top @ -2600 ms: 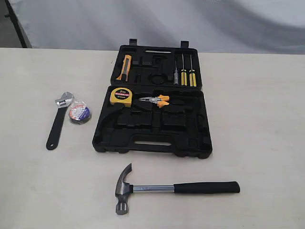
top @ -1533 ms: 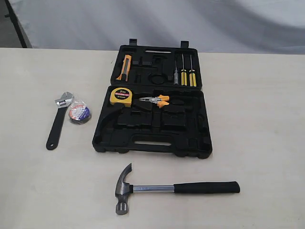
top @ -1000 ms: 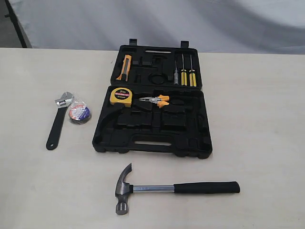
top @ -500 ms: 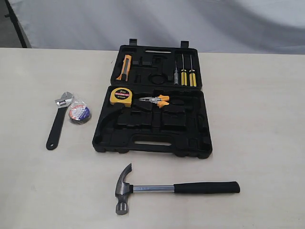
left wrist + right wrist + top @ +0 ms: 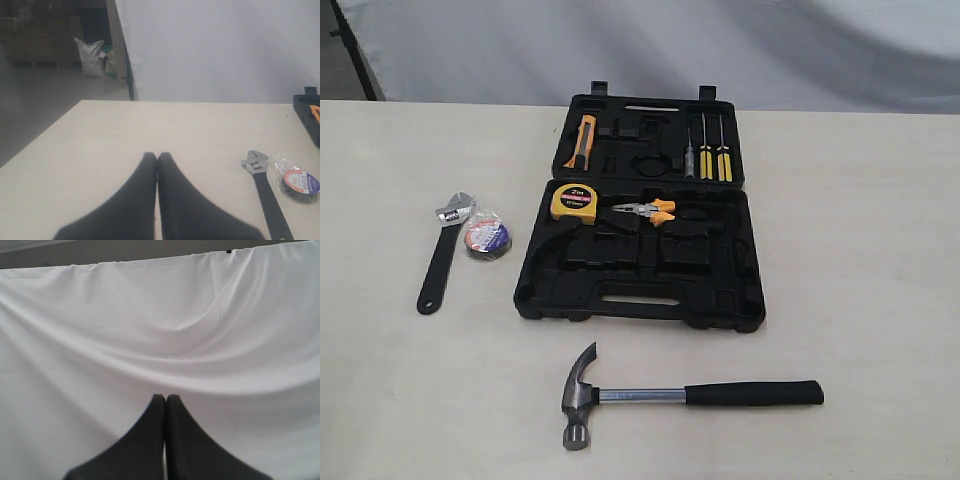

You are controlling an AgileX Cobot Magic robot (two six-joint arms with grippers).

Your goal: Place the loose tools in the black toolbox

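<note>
The black toolbox [image 5: 570, 275] lies open at the table's middle, both halves flat. In front of it lies the claw hammer [image 5: 650, 396], head to the left. The black adjustable wrench [image 5: 440, 260] and the small tape roll [image 5: 486, 238] lie left of the case. Neither arm shows in the exterior view. My left gripper [image 5: 157, 156] is shut and empty above bare table, with the wrench [image 5: 267, 200] and the tape roll [image 5: 299, 182] off to one side. My right gripper [image 5: 165, 397] is shut and empty, facing only a white cloth.
Inside the case sit a yellow tape measure [image 5: 575, 202], small pliers [image 5: 648, 209], an orange knife [image 5: 583, 140] and three screwdrivers [image 5: 705, 150]. A white cloth backdrop [image 5: 720, 50] hangs behind the table. A corner of the case [image 5: 307, 112] shows in the left wrist view.
</note>
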